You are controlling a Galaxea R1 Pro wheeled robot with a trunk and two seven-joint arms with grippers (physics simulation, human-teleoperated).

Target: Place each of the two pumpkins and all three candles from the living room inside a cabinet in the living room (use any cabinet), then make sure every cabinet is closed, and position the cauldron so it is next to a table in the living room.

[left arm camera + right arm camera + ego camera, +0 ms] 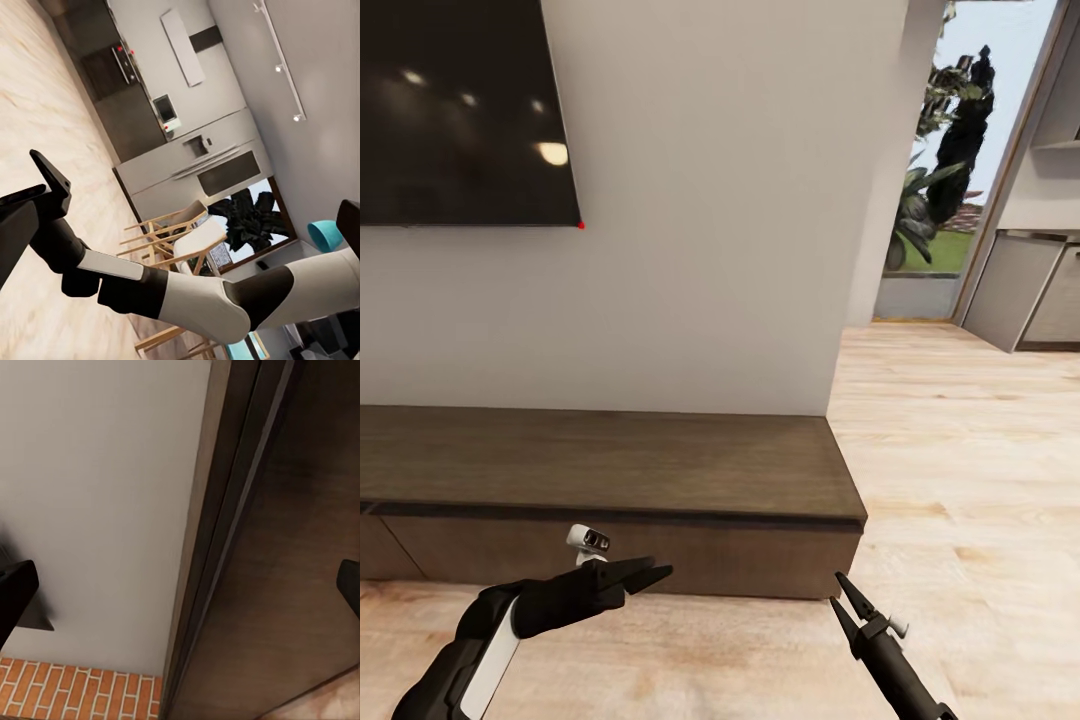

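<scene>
Two empty hands hover before the low dark-brown cabinet (610,480), both spread open.

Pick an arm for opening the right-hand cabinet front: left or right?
Right, probably. The right gripper sits open near the right end of the cabinet, pointing at that front, and its wrist view looks along the front's edge. The left gripper points sideways, further from that end.

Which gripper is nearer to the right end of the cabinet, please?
The right gripper sits just before the cabinet front's right end. The left gripper points sideways, nearer the front's middle.
</scene>
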